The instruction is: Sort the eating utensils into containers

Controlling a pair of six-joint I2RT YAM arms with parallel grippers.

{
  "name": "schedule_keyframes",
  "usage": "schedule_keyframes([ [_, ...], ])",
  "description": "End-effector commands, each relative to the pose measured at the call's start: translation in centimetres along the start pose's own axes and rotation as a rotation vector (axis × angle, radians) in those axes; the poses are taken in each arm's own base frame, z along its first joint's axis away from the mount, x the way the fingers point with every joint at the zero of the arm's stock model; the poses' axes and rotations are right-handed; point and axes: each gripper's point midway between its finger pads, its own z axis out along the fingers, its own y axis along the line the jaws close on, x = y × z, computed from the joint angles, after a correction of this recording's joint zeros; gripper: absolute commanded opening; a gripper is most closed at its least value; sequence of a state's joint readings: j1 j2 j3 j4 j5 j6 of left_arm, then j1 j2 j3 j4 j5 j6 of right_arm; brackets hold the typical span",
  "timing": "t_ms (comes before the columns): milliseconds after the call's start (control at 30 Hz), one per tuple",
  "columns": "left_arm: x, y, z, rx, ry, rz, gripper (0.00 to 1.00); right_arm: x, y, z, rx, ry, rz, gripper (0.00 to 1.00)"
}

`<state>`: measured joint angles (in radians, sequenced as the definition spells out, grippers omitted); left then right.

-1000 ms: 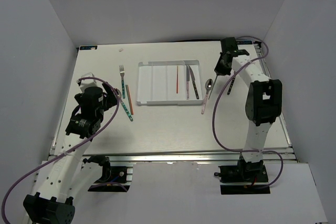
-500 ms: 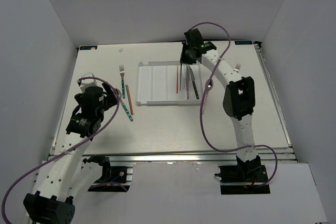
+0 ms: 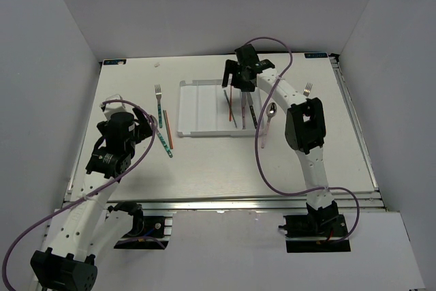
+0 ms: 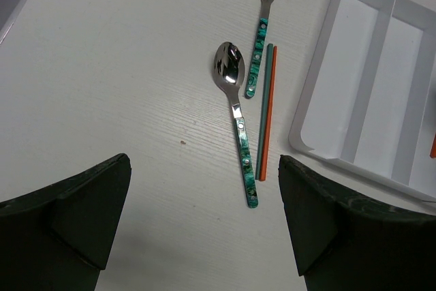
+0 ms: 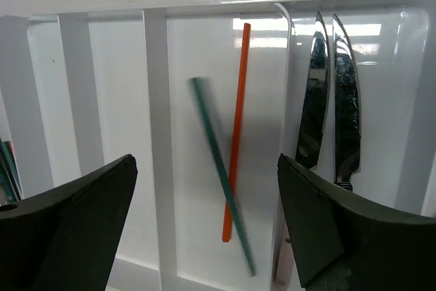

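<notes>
Right claw (image 5: 204,163) gapes above blurred teal chopstick (image 5: 213,145).

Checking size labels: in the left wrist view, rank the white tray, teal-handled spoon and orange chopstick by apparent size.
1. white tray, though cropped by the frame
2. teal-handled spoon
3. orange chopstick, slightly shorter, far thinner

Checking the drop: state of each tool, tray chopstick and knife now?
right tool: open, empty, over tray
left tool: open, empty
orange chopstick: lying flat in a compartment
teal chopstick: blurred, slanted across orange chopstick, same compartment
knives: side by side, next compartment
</notes>
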<state>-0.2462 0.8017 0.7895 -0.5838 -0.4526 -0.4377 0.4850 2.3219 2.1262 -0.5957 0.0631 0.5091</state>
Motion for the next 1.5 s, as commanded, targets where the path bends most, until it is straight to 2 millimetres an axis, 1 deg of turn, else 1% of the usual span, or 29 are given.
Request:
schedule_keyframes([
  [0,0.0,0.1,-0.2,-0.004,0.002,0.002,0.98,-1.6,1.6,-1.1,-0.050,-0.044,-0.011,0.89],
  [33,-0.1,0.0,-0.2,-0.003,0.003,0.002,0.98,-1.8,1.6,-1.4,-0.047,-0.049,-0.013,0.89],
  [133,-0.2,-0.3,0.1,-0.003,0.013,0.010,0.98,-2.9,1.9,-3.9,-0.047,-0.081,-0.036,0.89],
  [167,0.0,-0.3,0.2,-0.011,0.030,0.016,0.98,-4.1,2.2,-6.1,-0.052,-0.118,-0.040,0.89],
  [233,-0.3,-1.0,0.6,-0.012,0.058,-0.007,0.98,-5.2,1.7,-8.7,-0.017,-0.171,-0.055,0.89],
  [267,0.4,-1.7,1.4,-0.006,0.103,-0.001,0.97,-5.6,1.7,-11.6,-0.008,-0.213,-0.076,0.89],
  [300,0.5,-2.8,1.7,0.029,0.123,-0.023,0.95,-5.7,1.1,-12.8,0.010,-0.237,-0.086,0.89],
  [333,0.9,-3.2,2.2,0.034,0.146,-0.031,0.95,-5.9,0.7,-14.2,0.028,-0.267,-0.096,0.89],
  [367,1.8,-3.7,3.3,0.028,0.182,-0.028,0.94,-5.2,0.2,-16.3,0.014,-0.294,-0.105,0.90],
  [400,2.3,-4.1,3.8,0.029,0.206,-0.036,0.94,-4.6,-0.1,-16.9,0.002,-0.299,-0.101,0.89],
  [433,2.8,-4.5,4.3,0.032,0.226,-0.037,0.94,-3.3,0.7,-17.6,-0.076,-0.272,-0.115,0.89],
  [467,3.4,-5.1,4.8,0.049,0.255,-0.036,0.94,-3.1,1.0,-19.8,-0.137,-0.298,-0.133,0.89],
  [500,4.6,-5.5,6.0,0.043,0.296,-0.025,0.90,-1.0,0.4,-18.9,-0.153,-0.259,-0.151,0.89],
  [533,4.9,-5.9,6.5,0.044,0.315,-0.024,0.89,-0.1,0.3,-19.2,-0.170,-0.250,-0.157,0.89],
  [567,5.5,-6.2,6.9,0.045,0.344,-0.019,0.88,0.2,0.2,-20.7,-0.181,-0.269,-0.156,0.89],
  [600,6.7,-6.3,7.9,0.027,0.386,-0.008,0.86,2.1,-0.3,-20.0,-0.192,-0.229,-0.150,0.89],
  [633,6.9,-6.6,8.3,0.029,0.397,-0.008,0.81,2.8,-0.3,-20.3,-0.210,-0.226,-0.146,0.89],
  [667,6.7,-7.2,8.7,0.044,0.398,-0.014,0.78,3.3,-0.1,-21.3,-0.240,-0.239,-0.148,0.89],
  [700,7.5,-7.4,9.4,0.037,0.422,-0.010,0.76,4.8,-0.6,-20.7,-0.249,-0.215,-0.141,0.89],
  [733,7.7,-7.7,9.7,0.039,0.426,-0.013,0.74,5.5,-0.4,-20.9,-0.277,-0.202,-0.140,0.89],
  [767,7.5,-8.2,10.2,0.050,0.419,-0.017,0.72,5.9,-0.3,-21.4,-0.296,-0.208,-0.140,0.89],
  [800,7.7,-8.3,10.5,0.049,0.427,-0.012,0.69,6.5,-0.3,-21.3,-0.309,-0.198,-0.139,0.89],
  [833,8.7,-8.1,11.2,0.027,0.457,0.002,0.63,7.6,-0.6,-20.9,-0.316,-0.172,-0.135,0.89],
  [867,8.6,-8.2,11.5,0.020,0.461,0.007,0.59,8.0,-0.7,-20.9,-0.318,-0.166,-0.135,0.89],
  [933,9.8,-8.0,12.4,-0.004,0.491,0.024,0.55,9.3,-1.1,-20.4,-0.318,-0.132,-0.135,0.89],
  [1100,10.0,-8.4,14.2,-0.034,0.493,0.031,0.48,11.2,-1.7,-19.9,-0.326,-0.086,-0.140,0.89],
  [1167,10.7,-8.4,14.9,-0.046,0.512,0.040,0.41,11.8,-2.1,-19.7,-0.323,-0.073,-0.141,0.88],
  [1267,10.9,-8.5,15.7,-0.057,0.515,0.044,0.40,12.6,-2.1,-19.8,-0.338,-0.062,-0.142,0.87],
  [1467,10.9,-8.5,16.6,-0.079,0.510,0.046,0.40,13.4,-2.3,-19.8,-0.346,-0.042,-0.153,0.85],
])
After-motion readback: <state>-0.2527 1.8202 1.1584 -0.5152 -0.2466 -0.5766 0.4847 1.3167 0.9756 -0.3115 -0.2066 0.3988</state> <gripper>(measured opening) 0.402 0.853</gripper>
